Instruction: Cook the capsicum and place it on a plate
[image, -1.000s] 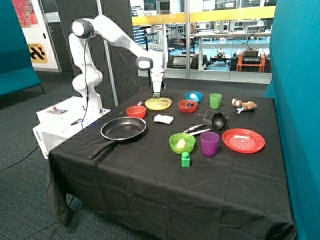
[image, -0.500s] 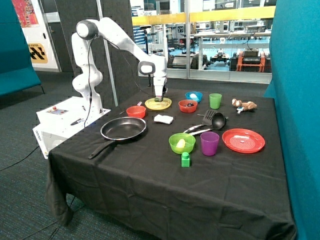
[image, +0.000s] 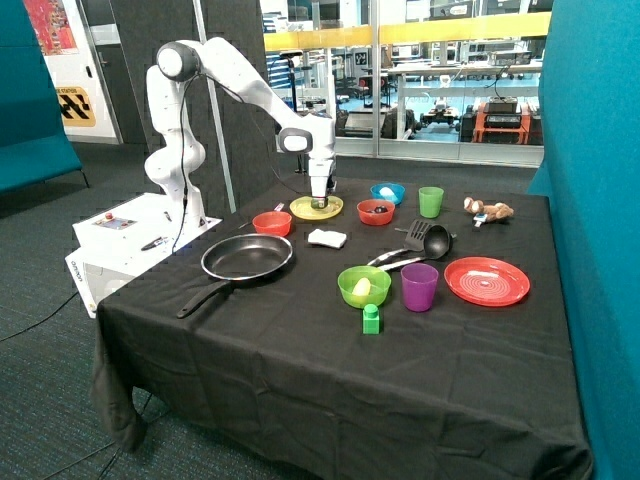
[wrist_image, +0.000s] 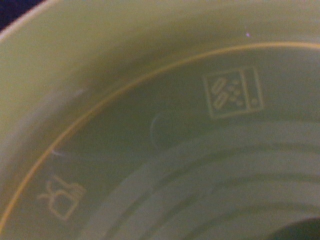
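Gripper (image: 319, 201) lowered onto the round yellow plastic plate (image: 300, 210), far side.
Descent since earlier frames suggests capsicum pickup; finger state cannot be told.

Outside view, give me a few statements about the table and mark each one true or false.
1. The gripper is down at the yellow plate. True.
2. The frying pan holds food. False: the pan looks empty.
3. The purple cup stands between the green bowl and the red plate. True.
4. The spatula lies in the frying pan. False: it lies on the cloth near the purple cup.
5. The green cup stands on the red plate. False: it stands near the blue bowl.
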